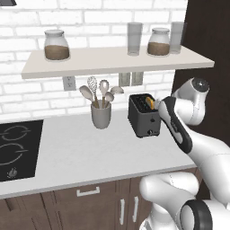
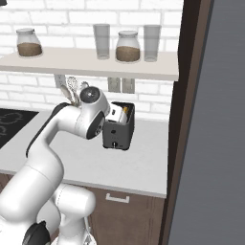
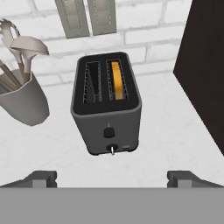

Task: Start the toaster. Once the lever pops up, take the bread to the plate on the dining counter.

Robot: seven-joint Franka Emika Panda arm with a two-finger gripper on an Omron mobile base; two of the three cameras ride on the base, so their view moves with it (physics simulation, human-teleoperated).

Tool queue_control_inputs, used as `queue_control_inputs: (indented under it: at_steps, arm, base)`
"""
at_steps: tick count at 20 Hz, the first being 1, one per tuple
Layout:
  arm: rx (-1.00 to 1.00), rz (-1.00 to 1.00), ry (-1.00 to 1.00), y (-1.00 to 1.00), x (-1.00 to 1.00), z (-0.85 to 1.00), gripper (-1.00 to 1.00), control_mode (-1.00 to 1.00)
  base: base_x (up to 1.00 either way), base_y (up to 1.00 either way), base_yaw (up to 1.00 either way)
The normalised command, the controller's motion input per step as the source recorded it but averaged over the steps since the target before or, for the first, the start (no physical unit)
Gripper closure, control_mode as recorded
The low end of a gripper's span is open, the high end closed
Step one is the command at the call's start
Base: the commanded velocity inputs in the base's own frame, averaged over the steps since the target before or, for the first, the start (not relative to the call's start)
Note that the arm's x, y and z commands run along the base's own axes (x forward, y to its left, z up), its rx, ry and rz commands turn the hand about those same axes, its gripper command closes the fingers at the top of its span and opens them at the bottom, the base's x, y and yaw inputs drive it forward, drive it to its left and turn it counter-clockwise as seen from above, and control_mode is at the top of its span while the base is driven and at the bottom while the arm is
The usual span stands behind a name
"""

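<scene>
The toaster [image 3: 107, 105] stands on the white bench [image 1: 76, 152] near its back right corner, close to the brick wall and just left of the dark tall panel that ends the bench on the right. Its front, with a small lever slider and a round knob low down, faces the bench's front edge. Two slots run along its top; in the hand view the right slot holds the bread [image 3: 116, 79], seen as a yellow-orange edge sunk between the slot walls, while the left slot shows only its wire guides.

The end effector [image 3: 112, 177] hovers in front of the toaster over the bench, released, its two dark fingertips spread wide at the bottom of the hand view, with nothing between them and apart from the toaster. In the left base view the arm's forearm reaches in from the right, with the hand just right of the toaster.

A grey utensil cup [image 1: 101, 115] with spoons and a whisk stands to the left of the toaster, near the back edge, well apart from it. The black hob [image 1: 18, 148] is set into the bench at its left end. Above, a wall shelf [image 1: 112, 60] carries two lidded jars of brown contents and two tall grey tumblers. Two outlet plates sit on the wall behind the toaster.
</scene>
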Motion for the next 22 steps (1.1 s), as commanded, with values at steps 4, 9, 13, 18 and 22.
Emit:
queue_control_inputs:
  at_steps: [4, 9, 13, 18, 22]
  arm:
    - [0.0, 0.0, -0.1, 0.0, 0.09, -0.07, -1.0, -1.0]
    - [0.0, 0.02, -0.13, 0.0, 0.01, -0.01, -1.0, -1.0]
    - [0.0, 0.03, -0.04, -0.06, 0.01, 0.0, -1.0, -1.0]
    - [0.0, 0.01, 0.1, 0.0, 0.11, 0.0, -1.0, -1.0]
    - [0.0, 0.0, 0.21, 0.0, 0.19, 0.0, -1.0, -1.0]
  base:
    - [0.0, 0.0, 0.0]
    - [0.0, 0.0, 0.0]
    - [0.0, 0.0, 0.0]
    - [0.0, 0.0, 0.0]
    - [0.0, 0.0, 0.0]
